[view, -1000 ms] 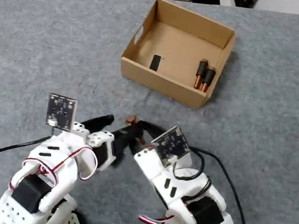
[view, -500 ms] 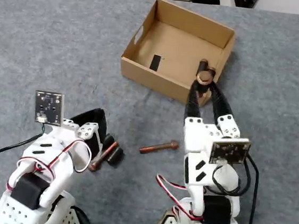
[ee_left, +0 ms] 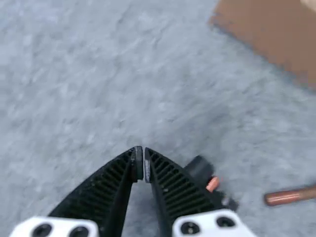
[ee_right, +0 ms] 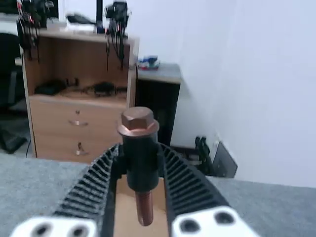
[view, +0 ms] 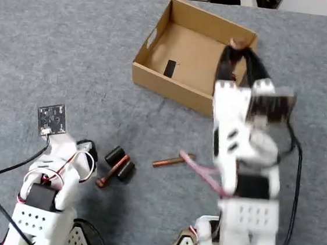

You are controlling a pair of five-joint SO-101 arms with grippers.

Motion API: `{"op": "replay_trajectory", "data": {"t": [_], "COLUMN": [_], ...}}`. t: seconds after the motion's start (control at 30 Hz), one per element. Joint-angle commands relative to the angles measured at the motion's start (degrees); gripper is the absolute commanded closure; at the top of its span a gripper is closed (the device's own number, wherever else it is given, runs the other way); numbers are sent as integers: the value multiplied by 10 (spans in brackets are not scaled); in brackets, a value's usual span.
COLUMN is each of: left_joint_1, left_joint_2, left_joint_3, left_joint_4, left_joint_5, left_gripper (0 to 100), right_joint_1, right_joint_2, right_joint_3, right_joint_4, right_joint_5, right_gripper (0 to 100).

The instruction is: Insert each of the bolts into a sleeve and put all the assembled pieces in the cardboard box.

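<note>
Right claw (ee_right: 140,153) clamped on a sleeved bolt (ee_right: 138,121), over the box (view: 173,88) at its 3 o'clock wall — bare floor lies toward 9 o'clock. Long axis stands crosswise to the fingers (ee_right: 98,173), head up.

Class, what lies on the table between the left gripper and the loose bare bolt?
Black sleeves with a second bolt lie there, shown in the high view.

No legible text anywhere -- black mark (view: 170,68) inside cardboard box (view: 173,89) unreadable.
</note>
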Motion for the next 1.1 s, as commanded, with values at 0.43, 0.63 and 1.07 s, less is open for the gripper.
{"op": "replay_trajectory", "data": {"t": [0.43, 0.63, 1.07], "left_joint_1": [-66, -66, -66], "left_joint_2": [-3, -3, -3], "left_joint_3": [55, 55, 55], "left_joint_4": [-54, -54, -54], "left_joint_5": [-4, -4, -4], "left_gripper": [981, 981, 981], "right_joint_1": [13, 24, 43], "right_joint_2": [555, 734, 985], "right_joint_3": [-499, -630, -853], "right_joint_4": [289, 375, 477], "right_joint_5": [-83, -117, -120], "right_gripper": [998, 998, 896]}}
